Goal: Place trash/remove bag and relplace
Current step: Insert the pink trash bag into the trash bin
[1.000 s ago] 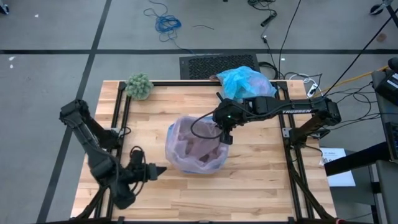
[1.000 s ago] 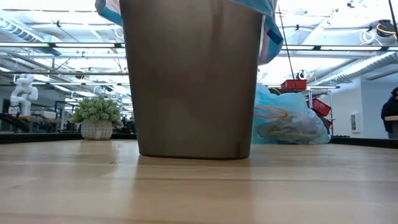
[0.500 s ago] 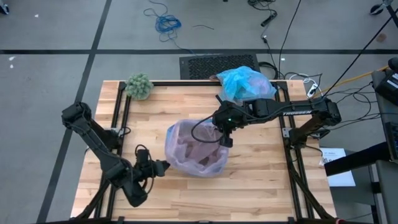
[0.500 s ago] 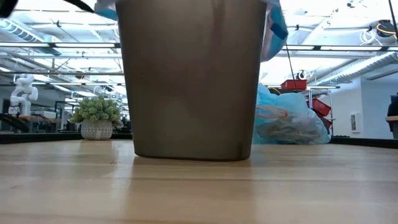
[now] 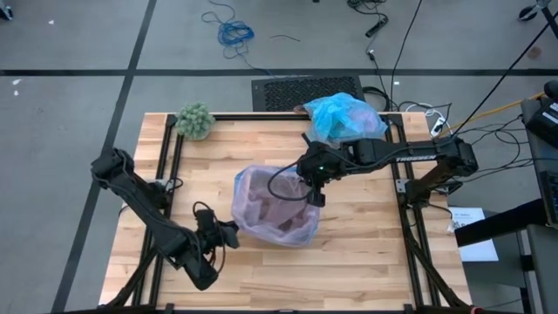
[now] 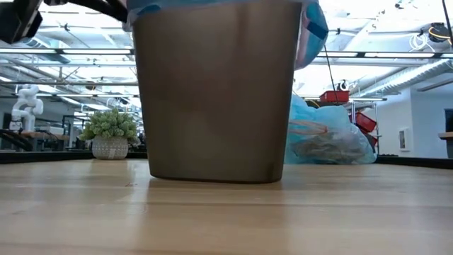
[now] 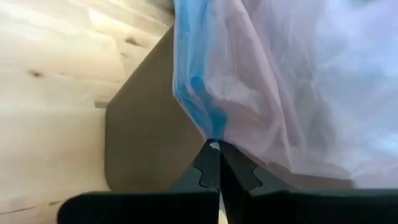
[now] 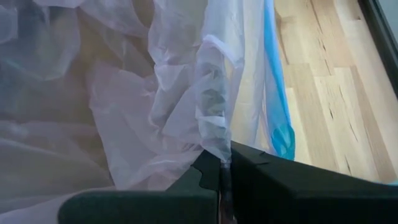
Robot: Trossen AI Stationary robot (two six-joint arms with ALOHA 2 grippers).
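Right gripper (image 8: 221, 163): dark fingers (image 8: 249, 165) pressed together, a fold of thin plastic pinched between them. Pink bag (image 8: 124, 106) fills most of the frame, translucent, heavily crinkled, the gathered pleat rising straight from the fingertips. Blue rim (image 8: 277, 93) runs along the bag's edge as a bright strip (widening into a rounded blob near the fingers). Beyond it, table (image 8: 323, 87), pale wood planks, with a dark frame rail (image 8: 385, 31) at the corner.

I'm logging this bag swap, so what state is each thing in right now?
Pink bag: draped in the bin, rim pinched on two sides.
Brown bin: upright on the table.
Blue bag: bunched, at the table's far edge.
Left gripper: shut on the pink bag's rim.
Right gripper: shut on the pink bag.
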